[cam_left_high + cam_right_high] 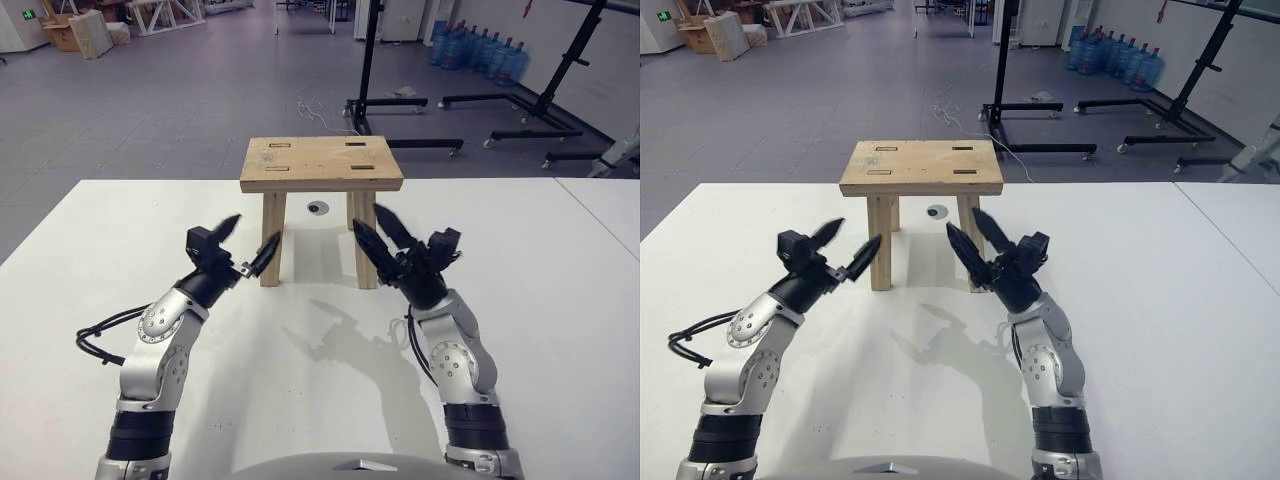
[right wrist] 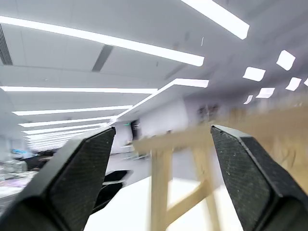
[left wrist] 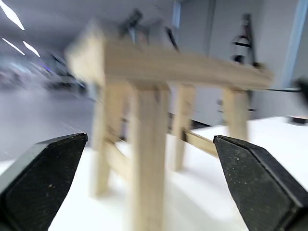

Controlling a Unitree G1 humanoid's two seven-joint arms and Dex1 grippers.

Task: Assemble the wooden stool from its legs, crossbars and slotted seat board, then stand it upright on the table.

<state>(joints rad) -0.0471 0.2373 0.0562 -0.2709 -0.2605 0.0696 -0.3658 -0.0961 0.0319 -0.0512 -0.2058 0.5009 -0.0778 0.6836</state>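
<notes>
Assembled stool (image 1: 321, 166) upright at 12 o'clock on table (image 1: 560, 300); left gripper (image 1: 255, 230) released, empty, at stool's 7 o'clock; right gripper (image 1: 366, 216) released, empty, at 5 o'clock.

Head high, wrists low
Eyes look down over the table (image 1: 560, 300); wrists face the stool (image 3: 144, 144) close; all share it.

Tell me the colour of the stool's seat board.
The seat board is pale natural wood, clearest in the left eye view.
</notes>
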